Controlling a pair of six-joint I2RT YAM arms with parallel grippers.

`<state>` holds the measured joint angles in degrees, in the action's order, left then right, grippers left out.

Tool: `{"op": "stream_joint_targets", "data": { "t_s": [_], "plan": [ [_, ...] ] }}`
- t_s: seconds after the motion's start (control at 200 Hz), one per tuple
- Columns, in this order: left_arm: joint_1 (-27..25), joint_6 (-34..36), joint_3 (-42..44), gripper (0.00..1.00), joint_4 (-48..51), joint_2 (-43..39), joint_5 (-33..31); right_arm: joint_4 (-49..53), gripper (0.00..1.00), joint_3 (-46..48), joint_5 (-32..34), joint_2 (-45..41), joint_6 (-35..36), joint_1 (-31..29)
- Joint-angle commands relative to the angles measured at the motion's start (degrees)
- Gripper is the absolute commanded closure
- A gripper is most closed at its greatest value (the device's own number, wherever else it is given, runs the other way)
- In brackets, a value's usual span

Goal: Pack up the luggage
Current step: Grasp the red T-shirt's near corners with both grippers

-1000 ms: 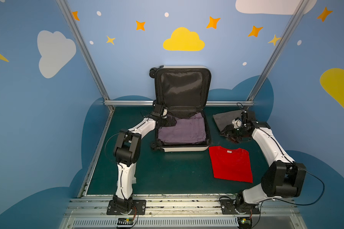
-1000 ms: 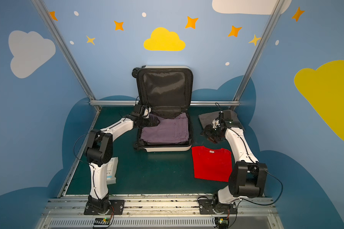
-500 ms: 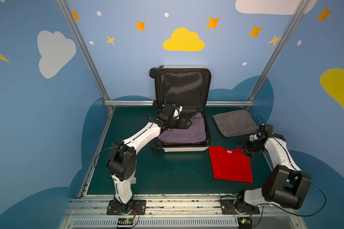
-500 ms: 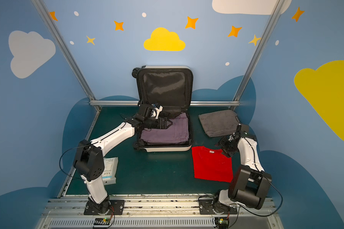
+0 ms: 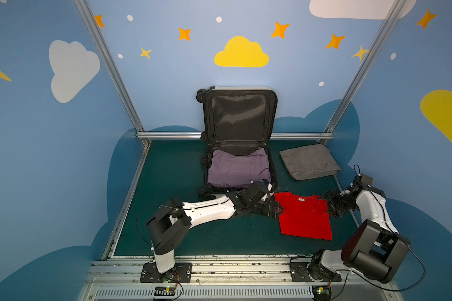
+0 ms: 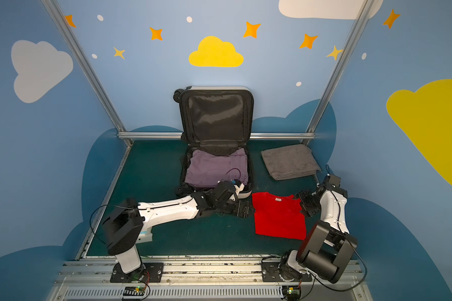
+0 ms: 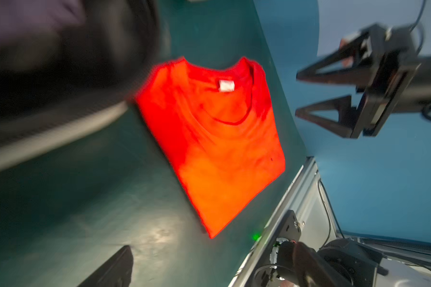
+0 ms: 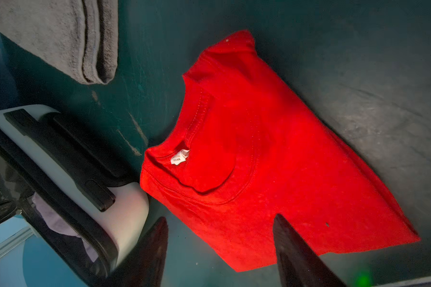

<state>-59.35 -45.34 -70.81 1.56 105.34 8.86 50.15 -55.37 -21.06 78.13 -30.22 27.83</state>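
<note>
Blue walls (image 5: 50,161) painted with clouds and stars enclosed a dark green mat (image 5: 178,169). At its back middle the luggage (image 5: 239,114) lay open, lid upright, purple clothing (image 5: 232,166) inside. The left gripper (image 5: 275,208), jaws spread and empty, hovered beside a red shirt (image 5: 304,219). A grey towel (image 5: 309,161) lay behind. The right gripper (image 5: 328,204) gaped empty at the shirt's far side.

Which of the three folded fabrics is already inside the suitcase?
The purple garment: it lies in the lower shell of the open luggage, while the red shirt and the grey towel lie outside on the green table.
</note>
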Motion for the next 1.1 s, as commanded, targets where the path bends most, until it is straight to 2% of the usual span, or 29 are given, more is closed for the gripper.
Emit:
{"op": "stream_joint_targets", "data": {
  "t_s": [0.0,0.305,0.571,0.736,0.846,0.896,0.976,1.096],
  "plan": [
    [-1.0,-4.3,-2.8,0.02,-4.2,4.4,-2.4,-0.9,0.34,0.8,-1.5,-0.9,-0.4,0.3],
    [-4.4,-8.5,-5.5,0.05,-5.7,12.7,-6.5,-3.3,0.35,1.6,-5.4,-1.7,-1.3,0.5],
    [-4.8,-10.7,-7.5,0.06,-10.6,18.9,-4.4,-5.0,0.35,2.6,-8.1,-2.6,-2.1,0.4],
    [-5.2,-12.4,-8.1,0.11,-14.3,21.8,-3.5,-5.2,0.35,2.5,-8.9,-3.3,-2.3,0.3],
    [-5.2,-12.8,-7.7,0.18,-17.0,22.8,-3.6,-5.2,0.35,2.4,-9.5,-3.5,-2.2,-0.1],
    [-5.2,-12.7,-7.4,0.24,-18.0,22.9,-3.9,-5.2,0.36,2.2,-9.6,-3.6,-2.1,-0.3],
    [-5.2,-12.5,-6.4,0.37,-19.7,22.8,-4.6,-5.2,0.36,2.1,-9.7,-3.6,-2.0,-0.9],
    [-5.2,-12.2,-4.9,0.63,-21.0,22.2,-5.5,-5.0,0.36,1.8,-9.3,-3.7,-1.8,-2.4]
  ]
}}
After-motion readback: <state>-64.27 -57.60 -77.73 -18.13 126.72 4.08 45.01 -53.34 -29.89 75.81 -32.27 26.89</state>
